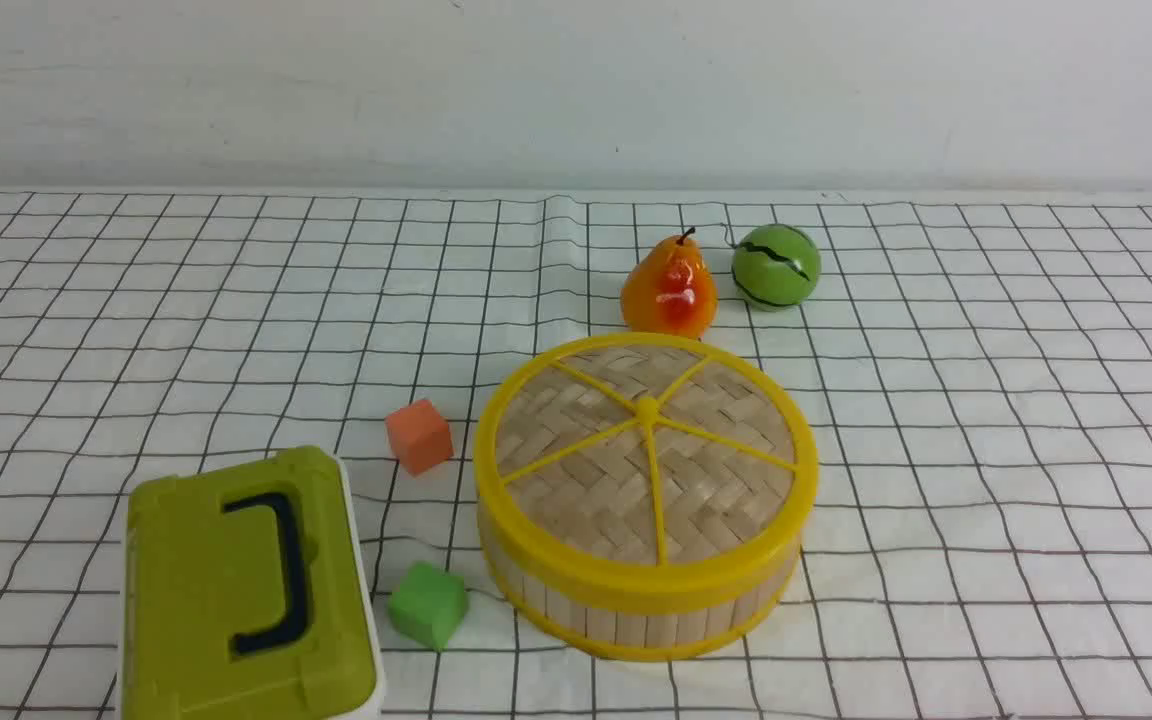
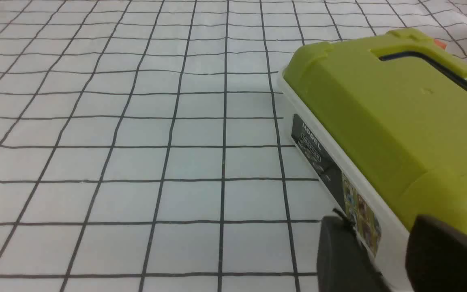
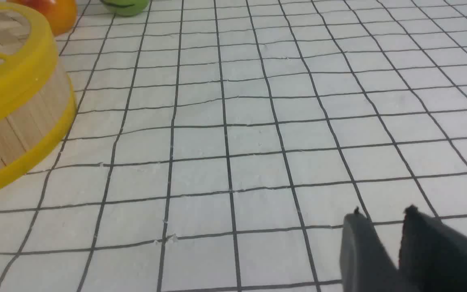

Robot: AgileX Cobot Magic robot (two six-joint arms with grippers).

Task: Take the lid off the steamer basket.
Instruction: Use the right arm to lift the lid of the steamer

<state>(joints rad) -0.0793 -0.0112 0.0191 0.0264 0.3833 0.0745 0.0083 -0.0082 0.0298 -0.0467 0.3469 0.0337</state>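
The steamer basket (image 1: 626,615) stands on the checked cloth near the middle, with pale slat walls and yellow rims. The lid (image 1: 646,445), woven tan bamboo with a yellow rim and spokes, sits on it and closes it. Neither gripper shows in the front view. In the right wrist view, my right gripper (image 3: 383,213) is low over bare cloth, empty, with its jaws a little apart, well off from the basket (image 3: 18,125) and the lid (image 3: 10,87). In the left wrist view, my left gripper (image 2: 383,227) is empty, with its jaws apart, close beside the olive-green box (image 2: 395,109).
The olive-green box (image 1: 236,590) with a dark handle stands at the front left. An orange cube (image 1: 419,436) and a green cube (image 1: 427,604) lie left of the basket. A toy pear (image 1: 669,288) and a green ball (image 1: 776,266) sit behind it.
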